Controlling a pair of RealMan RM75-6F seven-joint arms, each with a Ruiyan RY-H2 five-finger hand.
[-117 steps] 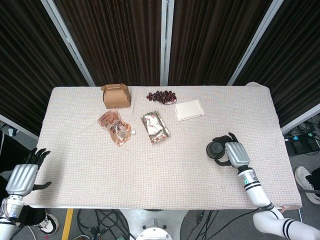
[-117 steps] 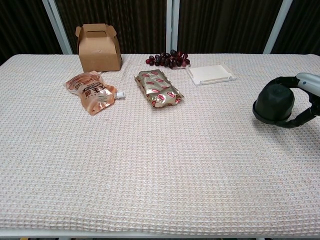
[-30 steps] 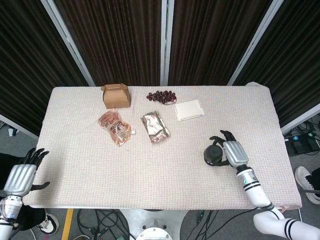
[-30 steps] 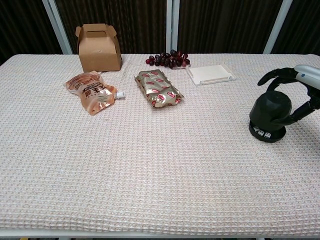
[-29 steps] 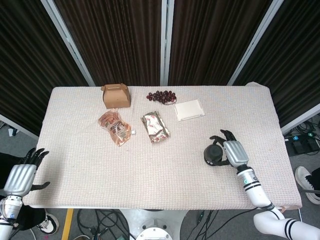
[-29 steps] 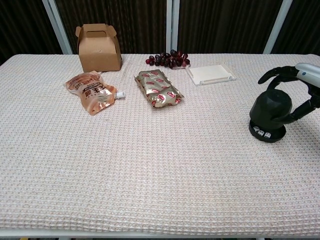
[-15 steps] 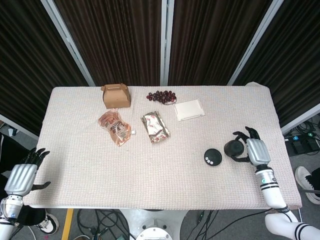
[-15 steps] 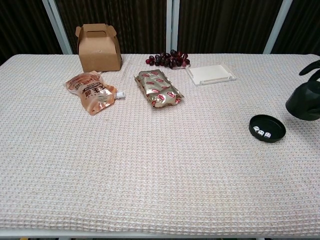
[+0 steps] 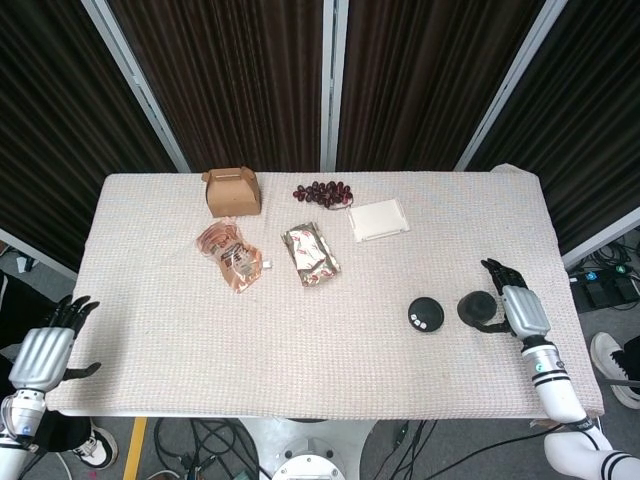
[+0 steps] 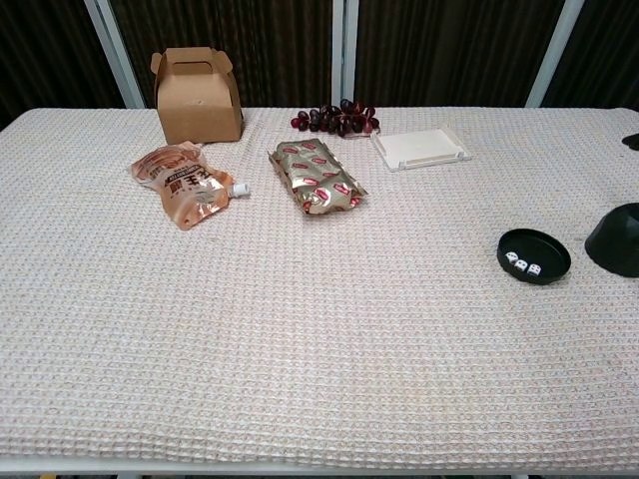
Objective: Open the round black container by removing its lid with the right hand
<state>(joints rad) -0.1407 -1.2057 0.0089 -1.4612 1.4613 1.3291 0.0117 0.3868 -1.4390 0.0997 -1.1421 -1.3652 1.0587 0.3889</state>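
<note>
With the lid [image 9: 477, 308] resting on the table [image 9: 300, 330], the right hand [image 9: 522, 308] sits just beside it, fingers spread, gripping nothing; the open container base [image 9: 426, 314] lies just left of the lid.

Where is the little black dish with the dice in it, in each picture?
Head view: the black dish sits toward the table's right side, around the middle of its depth, just left of the black lid by the right hand.
Chest view: the dish is at the right, small white dice inside, left of the lid at the picture's edge.
Shared landmark: the white tray farther back.
</note>
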